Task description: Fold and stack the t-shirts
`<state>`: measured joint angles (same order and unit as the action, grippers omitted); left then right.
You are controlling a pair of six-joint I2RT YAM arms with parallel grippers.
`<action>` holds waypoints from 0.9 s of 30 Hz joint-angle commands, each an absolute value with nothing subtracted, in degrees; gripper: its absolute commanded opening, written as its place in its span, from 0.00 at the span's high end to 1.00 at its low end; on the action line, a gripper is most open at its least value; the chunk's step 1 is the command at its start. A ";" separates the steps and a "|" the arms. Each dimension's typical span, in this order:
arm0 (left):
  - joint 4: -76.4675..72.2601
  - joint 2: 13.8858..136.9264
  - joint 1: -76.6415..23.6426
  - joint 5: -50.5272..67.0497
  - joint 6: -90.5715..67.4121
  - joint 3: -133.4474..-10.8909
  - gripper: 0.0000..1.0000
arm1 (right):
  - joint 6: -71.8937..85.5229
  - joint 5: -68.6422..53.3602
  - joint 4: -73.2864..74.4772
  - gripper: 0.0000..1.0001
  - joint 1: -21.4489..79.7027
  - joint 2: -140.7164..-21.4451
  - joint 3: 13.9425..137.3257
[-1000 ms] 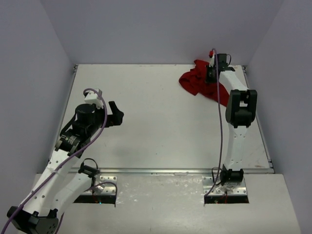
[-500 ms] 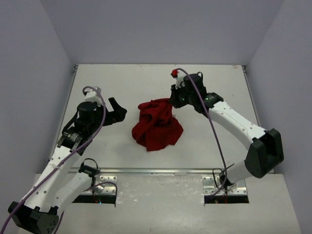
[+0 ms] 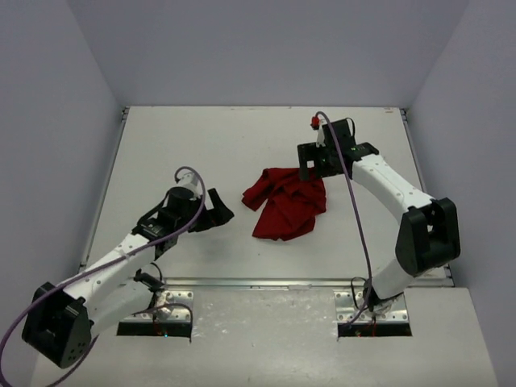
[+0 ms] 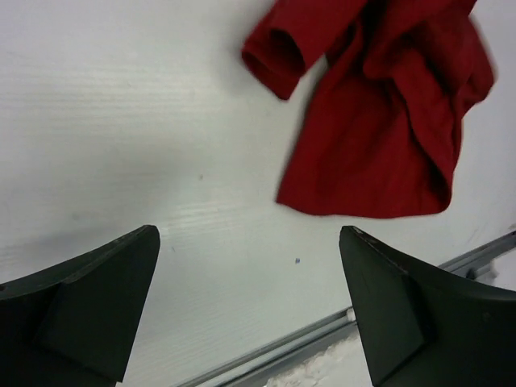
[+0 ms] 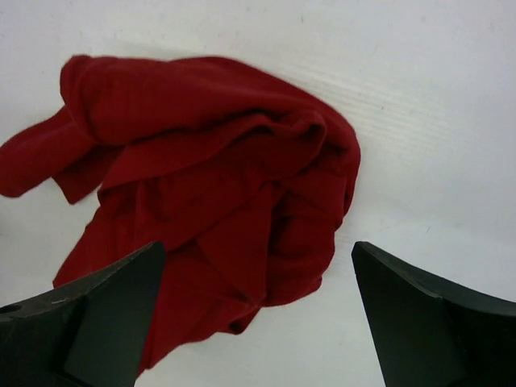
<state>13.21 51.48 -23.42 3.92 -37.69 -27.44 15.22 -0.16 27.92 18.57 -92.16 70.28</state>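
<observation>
A crumpled deep-red t-shirt point(image 3: 285, 203) lies in a heap near the middle of the white table point(image 3: 242, 145). My right gripper point(image 3: 310, 164) hangs open just above the heap's far right edge; in the right wrist view the t-shirt point(image 5: 210, 185) fills the space ahead of its spread fingers point(image 5: 89, 322) and nothing is held. My left gripper point(image 3: 223, 210) is open, low over the table a little left of the cloth. In the left wrist view the t-shirt point(image 4: 379, 113) lies ahead to the right, with one sleeve opening point(image 4: 274, 52) facing the camera.
Grey walls close in the table on the left, back and right. A metal rail point(image 3: 282, 283) runs along the near table edge, also the rail point(image 4: 339, 326) in the left wrist view. Both arm bases point(image 3: 371, 302) sit below it.
The right arm carried the t-shirt from the far right corner to the table's middle, then opened and let it drop. The left arm swung lower and rightward toward the cloth.
</observation>
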 commanded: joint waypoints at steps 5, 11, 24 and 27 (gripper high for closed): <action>5.98 72.57 -48.39 -13.96 -32.71 -41.29 0.04 | 20.56 5.27 28.39 0.01 18.02 -75.54 60.22; 13.35 91.54 -61.34 -33.29 -27.78 -57.55 0.02 | 22.15 7.47 31.81 0.01 14.86 -63.38 54.84; 21.95 110.82 -66.62 -40.33 -25.39 -79.34 0.13 | 20.21 3.26 34.63 0.01 8.96 -56.52 54.58; 27.15 115.04 -66.62 -41.75 -26.72 -83.57 0.28 | 19.95 3.25 34.54 0.01 8.88 -55.55 54.40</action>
<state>22.48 112.46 -66.37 -38.44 -25.98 -79.57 20.51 4.40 35.27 9.08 -57.14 54.37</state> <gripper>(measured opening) 0.754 0.992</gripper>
